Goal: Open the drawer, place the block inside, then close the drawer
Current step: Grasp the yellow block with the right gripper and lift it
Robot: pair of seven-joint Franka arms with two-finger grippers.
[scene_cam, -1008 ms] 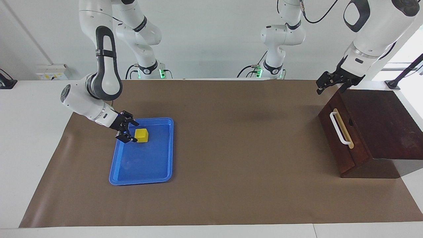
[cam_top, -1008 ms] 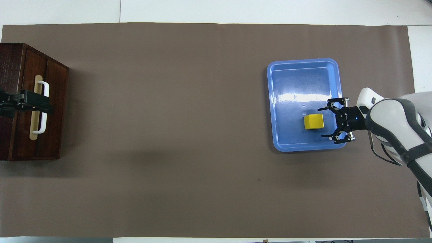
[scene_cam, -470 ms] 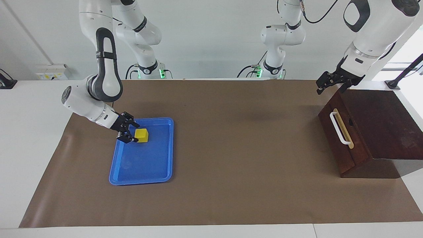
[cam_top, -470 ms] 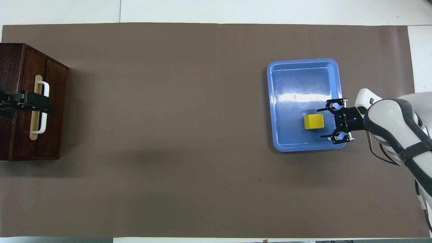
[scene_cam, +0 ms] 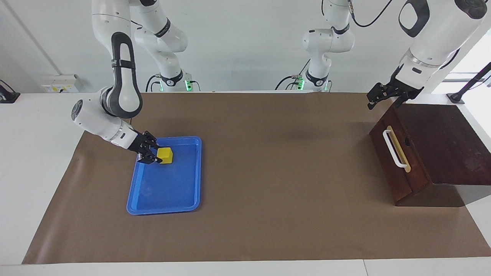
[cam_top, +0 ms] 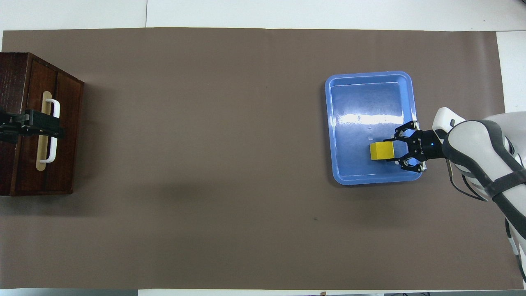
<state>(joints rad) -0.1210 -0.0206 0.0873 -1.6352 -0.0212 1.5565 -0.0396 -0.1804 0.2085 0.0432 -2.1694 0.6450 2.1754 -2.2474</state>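
In the facing view the right gripper (scene_cam: 152, 156) pinches the block (scene_cam: 165, 155) in the blue tray (scene_cam: 168, 203), the drawer (scene_cam: 399, 153) well apart at the left arm's end. Overhead, the left gripper (cam_top: 55, 131), jaws spread, hangs over the drawer's white handle (cam_top: 53, 130), which runs crosswise to it

Left gripper (cam_top: 31, 128) cut off by overhead view's edge, arm not seen there; part of white handle (cam_top: 51, 130) covered by it. Drawer (scene_cam: 399, 157) interior hidden, front shut. Block (cam_top: 381, 151) edge toward right gripper (cam_top: 390, 150) partly covered by fingertips
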